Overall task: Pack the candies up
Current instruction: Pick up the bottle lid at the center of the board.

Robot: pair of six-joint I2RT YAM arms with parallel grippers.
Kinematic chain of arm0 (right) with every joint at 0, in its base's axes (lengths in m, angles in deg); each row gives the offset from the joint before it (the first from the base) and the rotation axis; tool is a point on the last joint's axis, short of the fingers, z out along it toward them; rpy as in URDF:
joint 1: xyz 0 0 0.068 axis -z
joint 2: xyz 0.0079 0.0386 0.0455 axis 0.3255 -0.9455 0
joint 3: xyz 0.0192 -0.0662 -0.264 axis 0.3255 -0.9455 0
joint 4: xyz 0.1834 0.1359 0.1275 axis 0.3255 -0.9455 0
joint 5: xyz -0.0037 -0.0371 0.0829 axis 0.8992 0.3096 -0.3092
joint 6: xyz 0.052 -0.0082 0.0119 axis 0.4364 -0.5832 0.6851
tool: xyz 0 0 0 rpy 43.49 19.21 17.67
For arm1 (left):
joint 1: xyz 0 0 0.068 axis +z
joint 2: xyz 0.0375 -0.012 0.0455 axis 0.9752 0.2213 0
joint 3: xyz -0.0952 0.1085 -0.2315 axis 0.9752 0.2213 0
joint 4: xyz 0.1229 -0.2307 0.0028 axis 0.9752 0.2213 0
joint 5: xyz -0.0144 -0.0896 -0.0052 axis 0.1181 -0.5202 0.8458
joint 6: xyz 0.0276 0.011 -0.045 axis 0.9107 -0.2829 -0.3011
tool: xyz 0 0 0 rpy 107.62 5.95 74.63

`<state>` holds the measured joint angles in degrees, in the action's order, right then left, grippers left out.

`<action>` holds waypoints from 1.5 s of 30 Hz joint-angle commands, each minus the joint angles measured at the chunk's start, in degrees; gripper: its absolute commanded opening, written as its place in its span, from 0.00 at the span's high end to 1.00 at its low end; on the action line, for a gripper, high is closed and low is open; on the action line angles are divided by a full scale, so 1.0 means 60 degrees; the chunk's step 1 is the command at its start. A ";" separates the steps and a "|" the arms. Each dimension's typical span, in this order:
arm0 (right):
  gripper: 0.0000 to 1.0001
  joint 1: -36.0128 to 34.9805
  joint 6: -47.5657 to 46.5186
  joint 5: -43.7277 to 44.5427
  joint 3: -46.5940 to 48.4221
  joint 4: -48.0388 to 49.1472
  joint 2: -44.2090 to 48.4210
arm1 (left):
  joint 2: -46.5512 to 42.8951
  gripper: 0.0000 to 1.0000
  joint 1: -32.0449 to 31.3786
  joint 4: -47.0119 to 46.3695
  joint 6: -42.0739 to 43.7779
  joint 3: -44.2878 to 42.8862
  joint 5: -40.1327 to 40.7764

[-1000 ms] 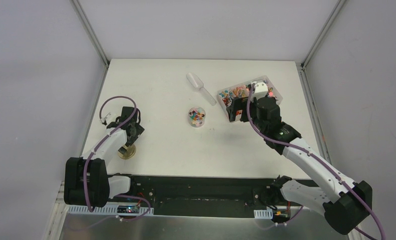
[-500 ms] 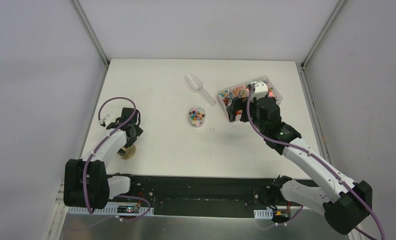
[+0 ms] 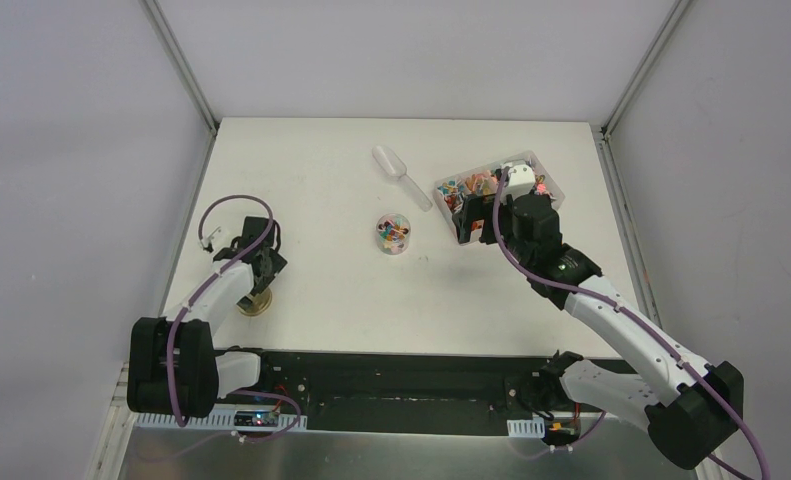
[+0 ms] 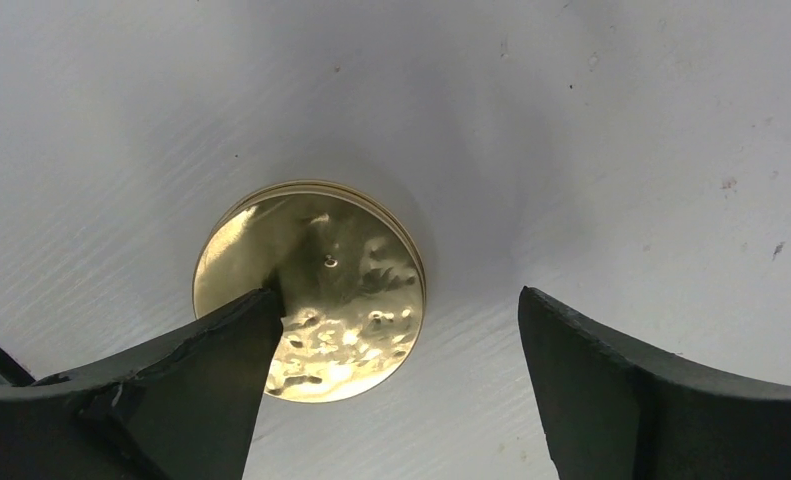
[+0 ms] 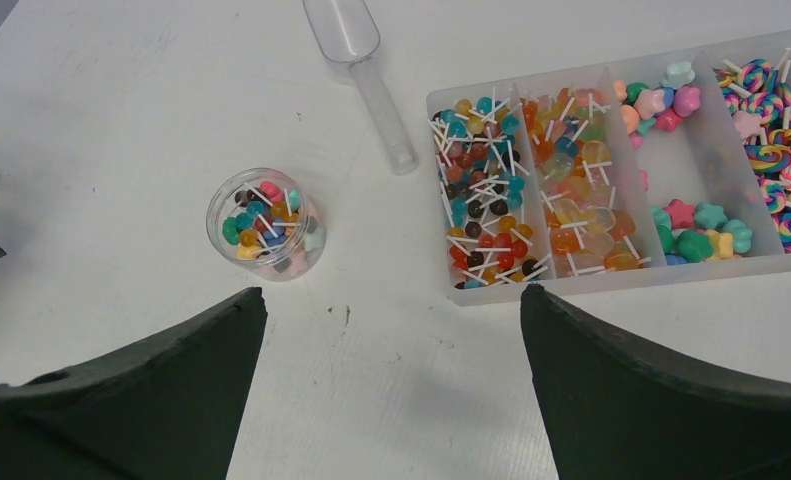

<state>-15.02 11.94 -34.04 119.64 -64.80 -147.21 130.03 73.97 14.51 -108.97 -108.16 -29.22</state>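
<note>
Near left table (image 3: 321, 160) edge | left hand (image 4: 396, 300) spread over gold lid (image 4: 341, 270)

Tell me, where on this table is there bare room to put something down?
Widest bare patch: the far-left table, between the gold lid, jar and scoop. Also the near strip in front of the jar. Crowded: between scoop, jar and candy box.

No legible txt or labels
</note>
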 commanded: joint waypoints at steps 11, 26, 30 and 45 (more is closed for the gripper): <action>0.00 0.0001 0.0144 -0.0051 0.0043 0.0219 0.0210 | 0.0757 0.14 -0.1578 -0.0822 0.0243 -0.0285 -0.0721; 0.00 0.0001 0.0127 0.0055 -0.0051 0.0202 0.0281 | 0.0411 0.10 -0.2418 -0.0191 0.0834 -0.1457 -0.0347; 0.00 0.0001 0.0133 0.0026 -0.0031 0.0226 0.0226 | 0.0029 0.08 -0.2418 0.0142 0.1071 -0.1559 0.0179; 0.00 0.0001 0.0085 -0.0063 0.0057 0.0210 0.0181 | 0.0467 0.01 -0.2123 0.0238 0.1079 -0.0983 -0.0192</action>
<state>-15.02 12.20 -34.15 119.62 -64.78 -147.19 131.34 60.44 16.68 -103.11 -115.02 -29.64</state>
